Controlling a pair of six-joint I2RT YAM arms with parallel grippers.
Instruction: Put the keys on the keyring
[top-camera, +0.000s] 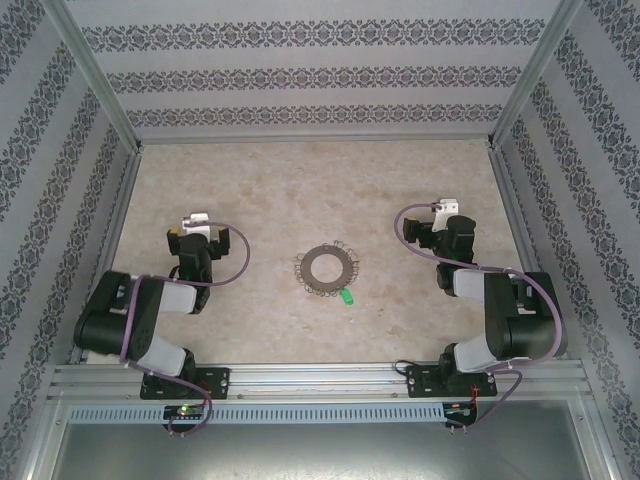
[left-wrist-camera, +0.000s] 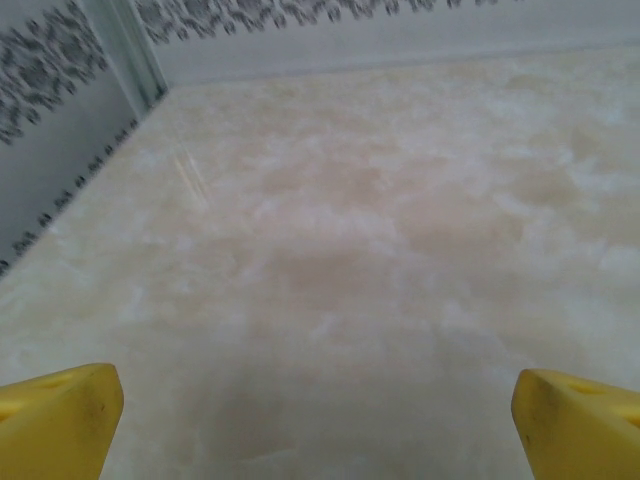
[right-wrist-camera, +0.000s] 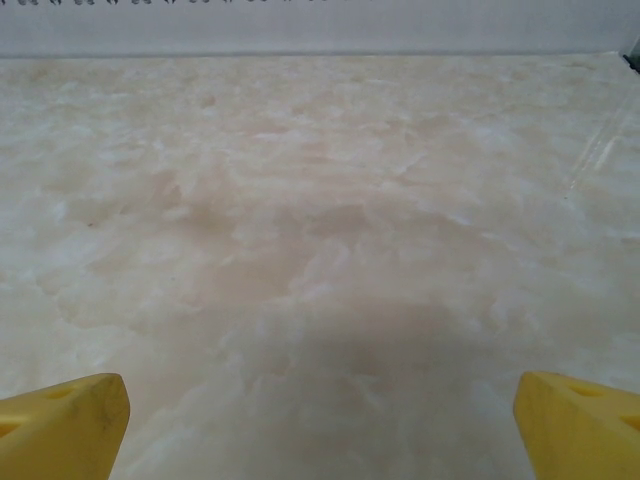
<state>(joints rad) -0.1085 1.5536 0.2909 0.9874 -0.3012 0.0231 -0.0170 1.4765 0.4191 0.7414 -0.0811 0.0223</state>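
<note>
On the beige tabletop (top-camera: 250, 190), a green-headed metal key (top-camera: 346, 297) lies beside a flat dark-grey keyring (top-camera: 311, 268) — unthreaded; left end effector (left-wrist-camera: 320, 425) and right end effector (right-wrist-camera: 320, 425) released, empty.

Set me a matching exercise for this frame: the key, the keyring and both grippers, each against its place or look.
Things:
1. key
2. keyring
3. left gripper
4. right gripper

Descriptions:
a. fingers apart, left of the ring
b. dark grey, fringed with wire loops
c. fingers apart, right of the ring
d. green head, by the ring's near right edge

Pairs: 1-d, 2-b, 3-a, 4-c
</note>
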